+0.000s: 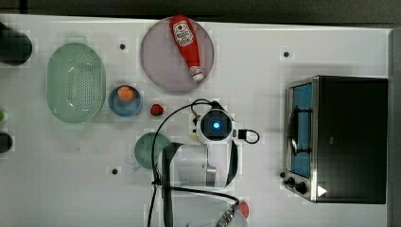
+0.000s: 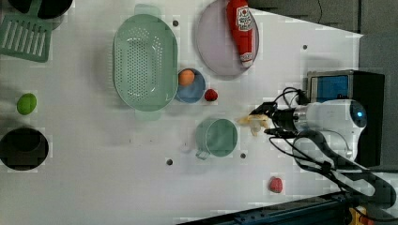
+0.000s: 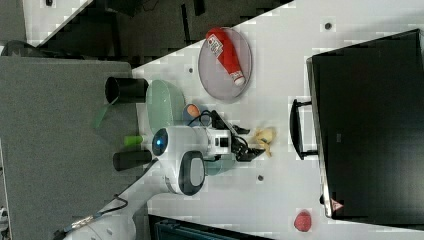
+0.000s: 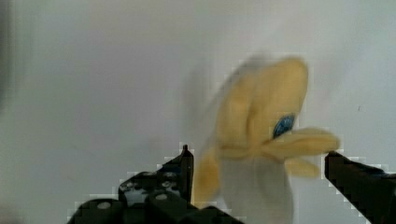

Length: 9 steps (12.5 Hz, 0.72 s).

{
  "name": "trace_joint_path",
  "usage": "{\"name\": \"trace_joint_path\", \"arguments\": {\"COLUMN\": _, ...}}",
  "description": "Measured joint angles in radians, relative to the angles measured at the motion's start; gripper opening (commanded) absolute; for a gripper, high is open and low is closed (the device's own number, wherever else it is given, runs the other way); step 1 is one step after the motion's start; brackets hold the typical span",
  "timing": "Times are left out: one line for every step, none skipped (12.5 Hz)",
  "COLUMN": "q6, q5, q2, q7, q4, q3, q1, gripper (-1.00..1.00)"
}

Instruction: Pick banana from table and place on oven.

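The gripper (image 4: 257, 161) is spread, one finger on each side of the banana (image 4: 264, 126) without pinching it. The banana (image 3: 264, 137) lies on the table (image 3: 280, 200), under the gripper.

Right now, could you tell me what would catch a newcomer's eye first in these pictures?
Probably the gripper, its fingers open on either side of the peeled banana on the white table. Next, the red ketchup bottle lying on a grey plate, and the black-topped oven at the top view's right.
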Motion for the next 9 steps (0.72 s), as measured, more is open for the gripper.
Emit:
{"name": "trace_joint_path", "arguments": {"q6": -0.002, "q5": -0.001, "q2": 0.011, "q7": 0.0, "q4": -0.002, "q3": 0.005, "q1": 0.002, "gripper": 0.43}}
{"name": "trace_joint_path", "arguments": {"q6": -0.004, "q5": -0.005, "q2": 0.016, "q7": 0.001, "q4": -0.002, "q3": 0.008, "q1": 0.008, "gripper": 0.18}}
{"name": "trace_joint_path", "arguments": {"q6": 0.004, "q5": -0.014, "q2": 0.018, "q7": 0.001, "q4": -0.002, "q3": 0.002, "q1": 0.016, "gripper": -0.06}}
{"name": "trace_joint_path", "arguments": {"q6": 0.013, "q5": -0.02, "q2": 0.017, "q7": 0.001, "q4": 0.0, "q3": 0.002, "q1": 0.017, "gripper": -0.28}}
{"name": "trace_joint_path", "arguments": {"q6": 0.01, "q5": -0.01, "q2": 0.01, "q7": 0.001, "q4": -0.002, "q3": 0.0, "q1": 0.013, "gripper": -0.48}}
{"name": "trace_joint_path", "arguments": {"q6": 0.014, "q5": 0.003, "q2": 0.006, "q7": 0.001, "q4": -0.01, "q3": 0.0, "q1": 0.008, "gripper": -0.5}}
{"name": "trace_joint_path", "arguments": {"q6": 0.014, "q5": -0.007, "q2": 0.012, "q7": 0.001, "q4": -0.012, "q3": -0.008, "q1": 0.009, "gripper": -0.5}}
{"name": "trace_joint_path", "arguments": {"q6": 0.014, "q5": -0.013, "q2": 0.017, "q7": 0.001, "q4": -0.006, "q3": -0.002, "q1": -0.001, "gripper": -0.5}}
{"name": "trace_joint_path", "arguments": {"q6": 0.017, "q5": 0.001, "q2": 0.005, "q7": 0.001, "q4": -0.01, "q3": 0.006, "q1": -0.009, "gripper": -0.5}}
